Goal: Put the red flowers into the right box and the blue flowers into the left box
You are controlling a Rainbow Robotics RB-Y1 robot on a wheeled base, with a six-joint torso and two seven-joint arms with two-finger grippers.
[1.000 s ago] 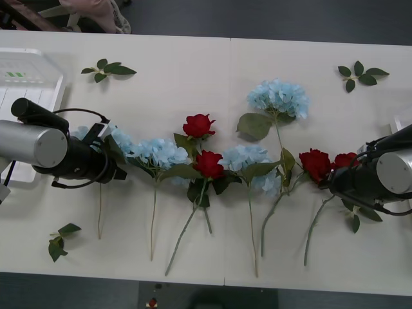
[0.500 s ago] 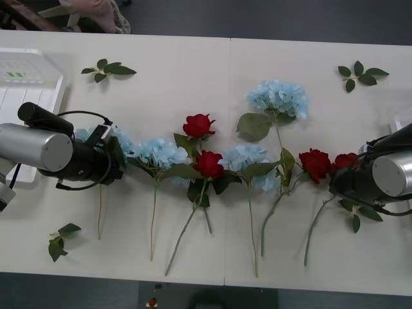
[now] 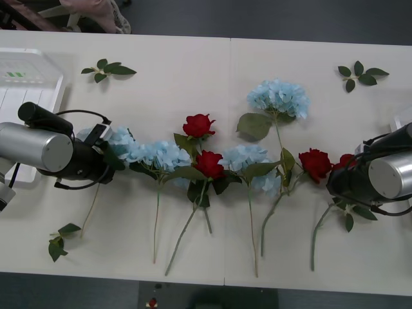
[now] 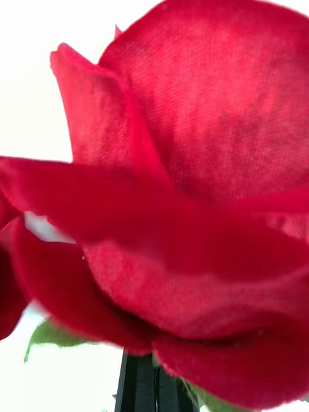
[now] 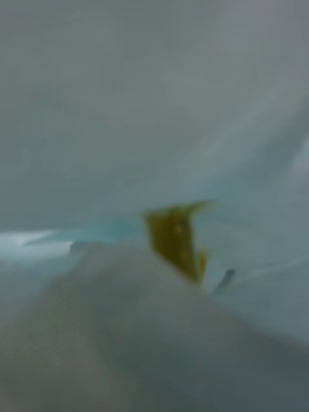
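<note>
My left gripper [image 3: 111, 156] is at the leftmost blue flower [image 3: 120, 138], shut on it below the head; its stem slants down to the left. Pale blue petals [image 5: 154, 96] press against the left wrist camera. On the right, my right gripper [image 3: 338, 177] is shut on the rightmost red flower [image 3: 347, 159], whose bloom [image 4: 193, 193] looms in the right wrist view. Another red rose [image 3: 315, 164] lies just left of it, and two more [image 3: 198, 124] [image 3: 209, 164] lie mid-table. The left box [image 3: 58, 84] is at far left. The right box [image 3: 400, 122] shows an edge at far right.
Three more blue hydrangeas [image 3: 279, 96] [image 3: 158, 153] [image 3: 248, 158] lie across the middle with stems toward the front edge. Loose leaf sprigs sit at back left [image 3: 106, 67], back right [image 3: 359, 74] and front left [image 3: 59, 241].
The leftmost blue flower's stem has swung from straight to slanting as my left gripper drew back left. The rightmost rose's lower stem has shifted right, and its leaf slightly left with my right gripper.
</note>
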